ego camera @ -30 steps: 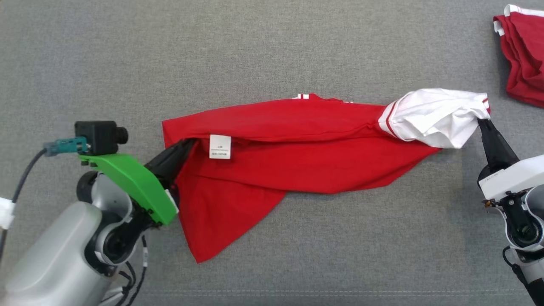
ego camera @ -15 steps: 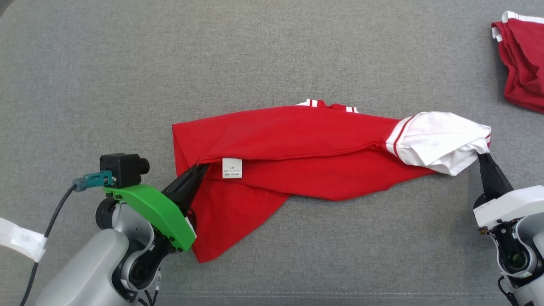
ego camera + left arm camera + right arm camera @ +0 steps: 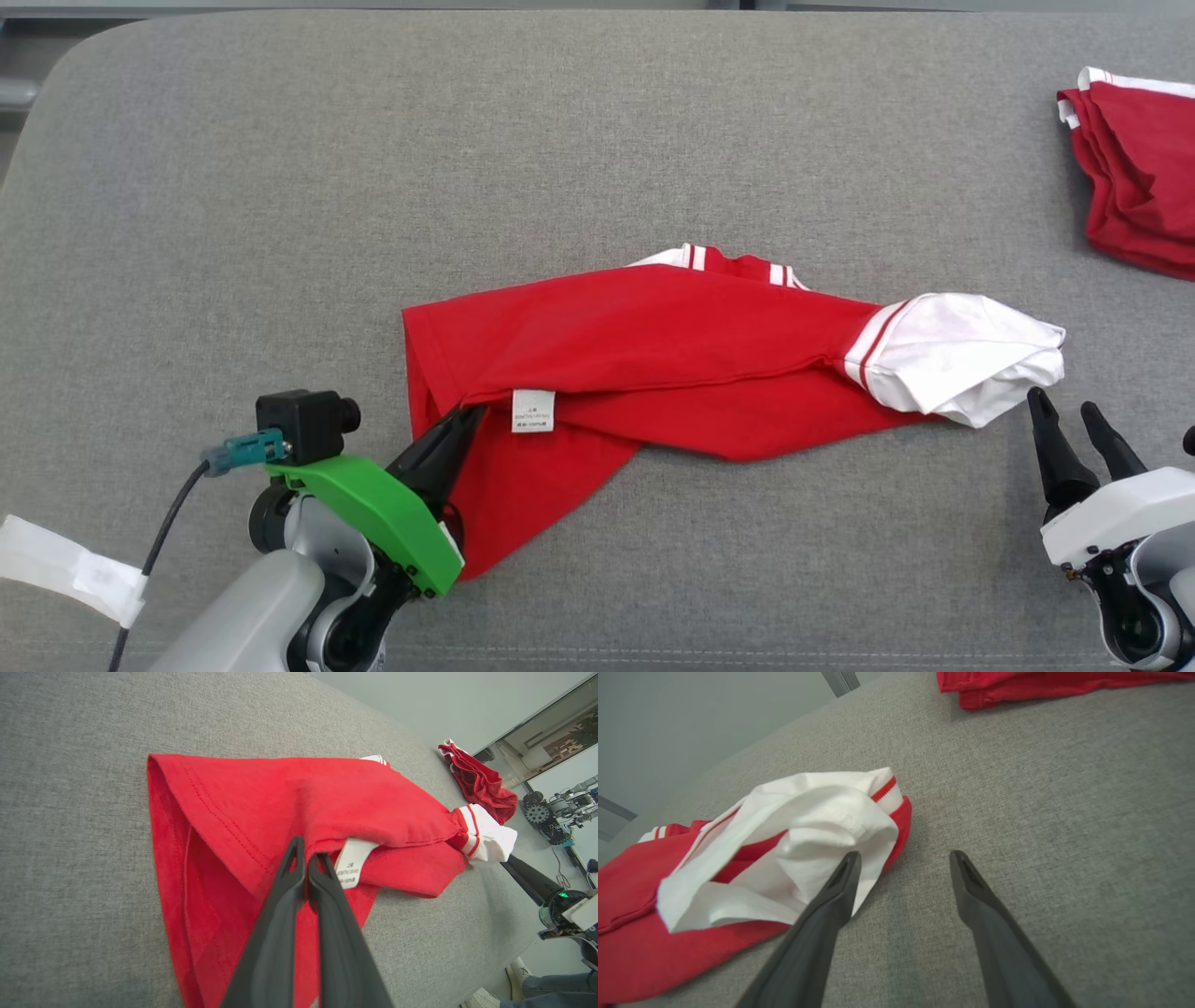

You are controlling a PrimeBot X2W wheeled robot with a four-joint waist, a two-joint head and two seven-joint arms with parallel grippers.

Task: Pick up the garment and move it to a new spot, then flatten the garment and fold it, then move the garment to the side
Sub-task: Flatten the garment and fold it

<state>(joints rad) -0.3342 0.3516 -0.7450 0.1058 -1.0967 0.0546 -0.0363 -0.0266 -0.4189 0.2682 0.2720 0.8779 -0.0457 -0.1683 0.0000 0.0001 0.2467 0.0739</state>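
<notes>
Garment (image 3: pixel 653 327), red pile (image 3: pixel 1139 177) on grey surface (image 3: pixel 373 168)

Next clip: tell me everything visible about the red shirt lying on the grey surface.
The red shirt is knit cloth with a white sleeve edged in red stripes, a striped collar and a white care label. It lies bunched lengthwise and creased on the grey surface. The left hand is shut on its hem beside the label; the open right hand sits by the sleeve end, holding nothing.

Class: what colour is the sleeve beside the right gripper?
White sleeve, red-striped trim; clearest in right wrist view.
</notes>
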